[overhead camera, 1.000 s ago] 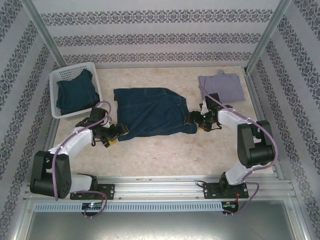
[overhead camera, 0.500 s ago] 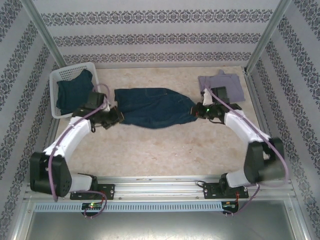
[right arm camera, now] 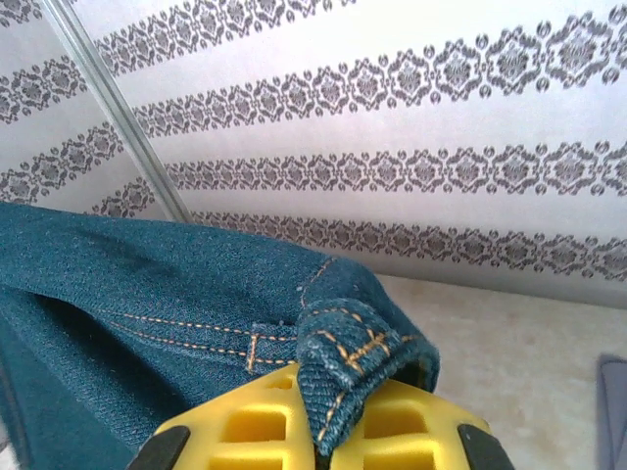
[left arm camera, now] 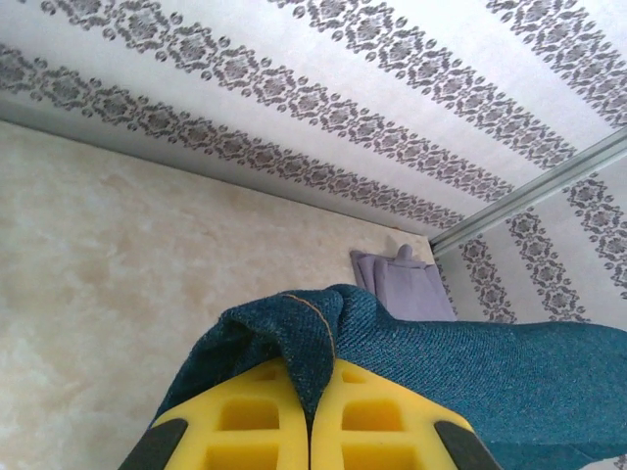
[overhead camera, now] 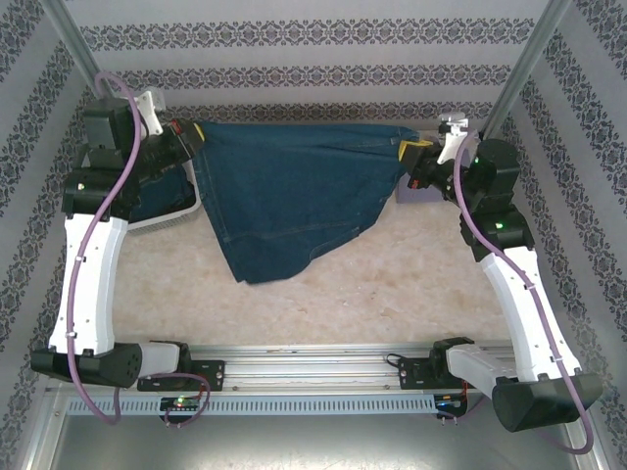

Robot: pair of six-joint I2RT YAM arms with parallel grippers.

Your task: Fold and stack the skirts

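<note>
A dark teal-blue denim skirt (overhead camera: 294, 191) hangs spread in the air between both arms, its lower edge drooping toward the table. My left gripper (overhead camera: 196, 135) is shut on its left top corner (left arm camera: 313, 343); my right gripper (overhead camera: 409, 152) is shut on its right top corner (right arm camera: 353, 362), where orange stitching shows. A folded grey-lavender skirt (left arm camera: 407, 286) lies at the back right of the table, mostly behind the right gripper (overhead camera: 421, 191) in the top view. Another dark blue skirt (overhead camera: 157, 204) sits in the white basket (overhead camera: 181, 215), largely hidden by the left arm.
Patterned walls close in on three sides, with metal corner posts (overhead camera: 529, 69) at the back. Bare beige tabletop (overhead camera: 372, 274) lies below the hanging skirt. The arm bases sit on the rail (overhead camera: 313, 357) at the near edge.
Both grippers shut on the denim skirt's corners and rose high toward the back, lifting the skirt off the table and stretching it out between them.
</note>
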